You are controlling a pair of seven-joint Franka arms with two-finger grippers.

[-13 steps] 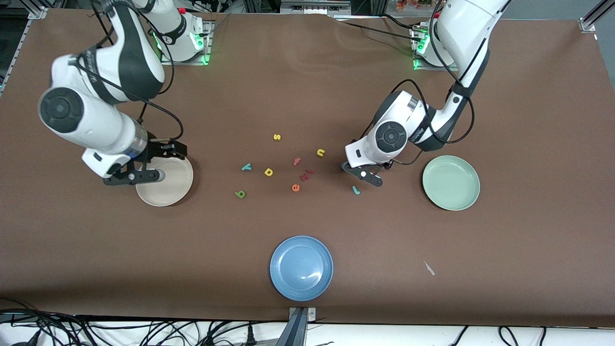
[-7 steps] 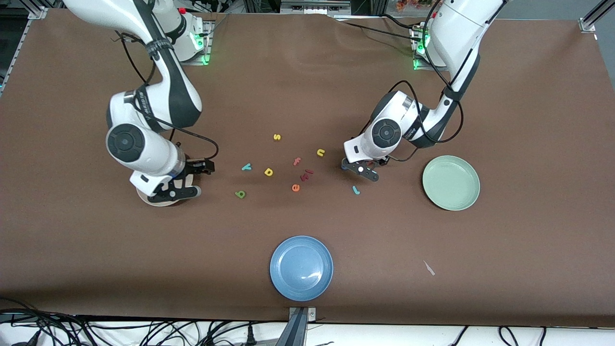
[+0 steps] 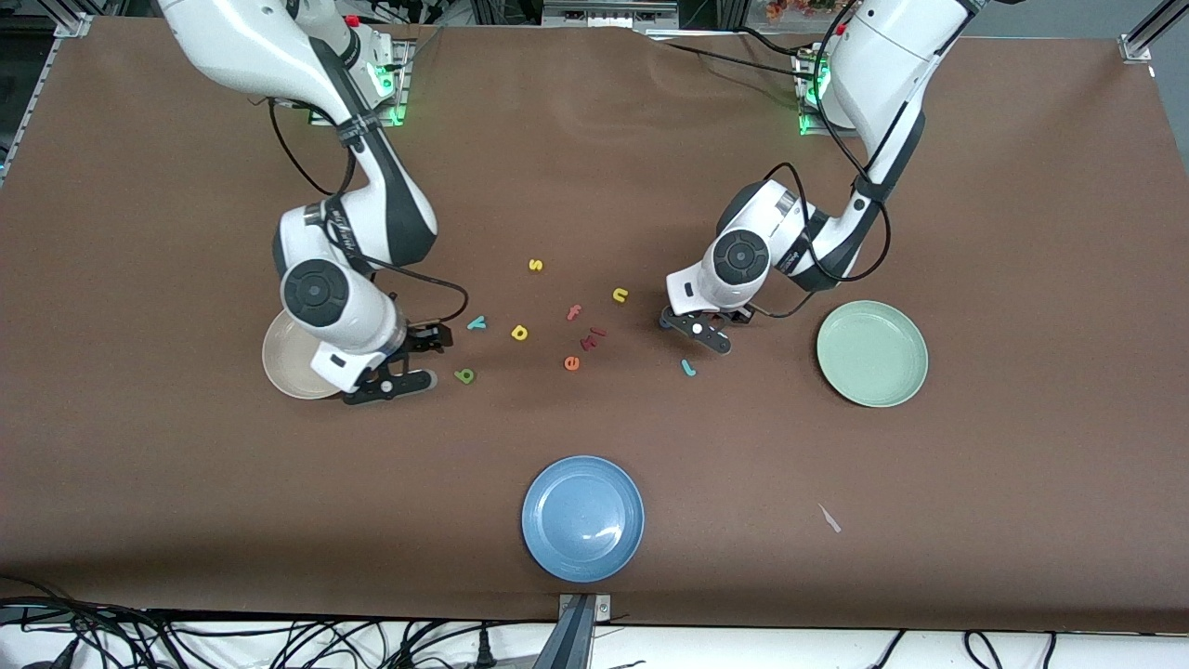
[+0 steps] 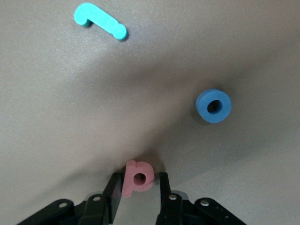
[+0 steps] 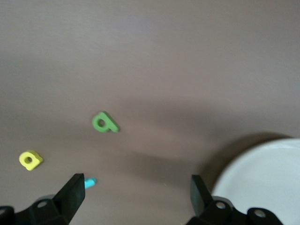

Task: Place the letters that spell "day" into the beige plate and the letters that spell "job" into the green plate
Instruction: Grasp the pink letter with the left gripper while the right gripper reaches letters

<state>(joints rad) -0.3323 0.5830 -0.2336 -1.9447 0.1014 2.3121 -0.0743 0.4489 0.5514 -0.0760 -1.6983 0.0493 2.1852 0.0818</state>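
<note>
Left gripper (image 4: 137, 187) jaws narrow around pink b (image 4: 137, 177); next lift toward green plate (image 3: 871, 353), three o'clock; right gripper (image 5: 138, 194) wide

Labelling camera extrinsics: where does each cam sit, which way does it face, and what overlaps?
Front: high, across the table, facing both bases; shows both arms, the beige plate, green plate and scattered letters.
Left wrist: on the left arm, looking down at the mat; left gripper fingers flank the pinkish-red b, with the blue o and teal j close by.
Right wrist: looks down past the open right gripper at the green b and yellow d.
Shared: green b, d and j also show in front.
</note>
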